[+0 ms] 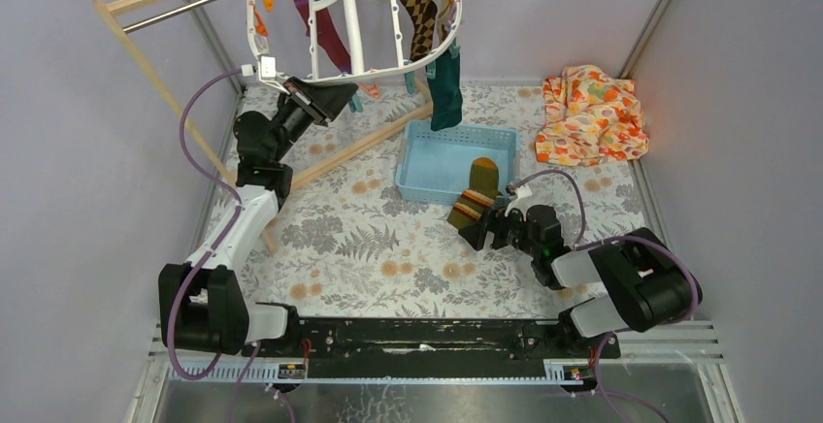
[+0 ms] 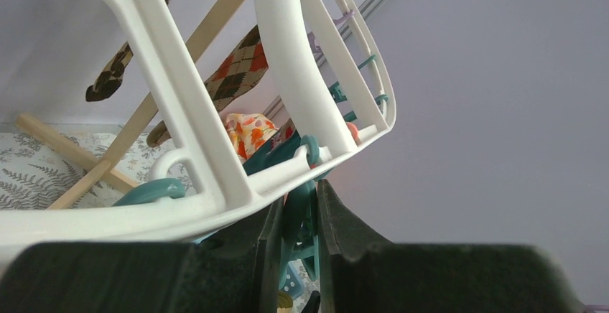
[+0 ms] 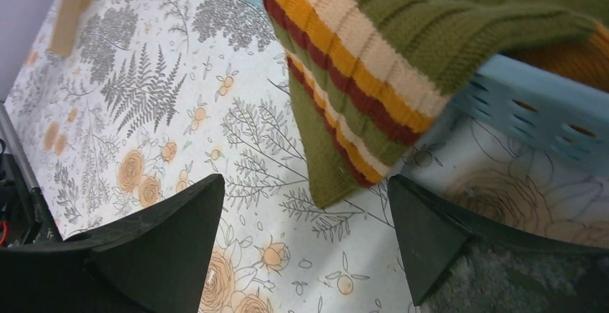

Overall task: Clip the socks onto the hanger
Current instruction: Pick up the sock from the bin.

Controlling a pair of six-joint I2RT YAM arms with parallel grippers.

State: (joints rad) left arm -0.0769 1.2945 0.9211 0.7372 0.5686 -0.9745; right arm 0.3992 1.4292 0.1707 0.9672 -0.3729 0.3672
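Both right fingers (image 3: 165,234) spread wide, sock (image 3: 359,76) just beyond; only the wrist view showed left fingers (image 2: 345,227) pinching a clip (image 2: 300,216).

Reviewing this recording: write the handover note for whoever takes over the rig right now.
Left hand: shut on a teal clip at the lower rim of the hanger.
Right hand: open, fingers either side of the cuff of the striped sock, not gripping it.
Striped sock: draped over the near wall of the basket.
Done: maroon sock, argyle sock and teal sock hang from the hanger.
Left: grasp the striped sock, lift it to the held clip and clip it on.
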